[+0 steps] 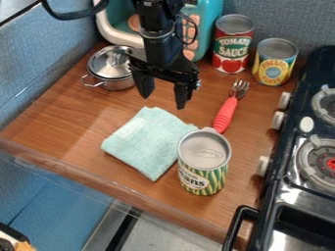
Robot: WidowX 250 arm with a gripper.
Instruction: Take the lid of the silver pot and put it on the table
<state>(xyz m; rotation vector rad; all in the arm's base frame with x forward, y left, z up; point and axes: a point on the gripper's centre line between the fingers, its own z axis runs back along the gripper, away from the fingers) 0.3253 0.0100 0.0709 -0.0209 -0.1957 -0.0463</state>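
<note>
My gripper hangs over the back part of the wooden table, fingers spread open with nothing between them. The silver pot stands at the back left, left of and behind the gripper, its wire handle pointing left. Its shiny lid rests on top with a knob in the middle; the lid's right edge is partly hidden by the arm.
A folded teal cloth lies mid-table beside a green beans can. A red-handled fork, tomato can and pineapple can stand or lie rightward. Behind is a teal toy appliance; a stove borders the right.
</note>
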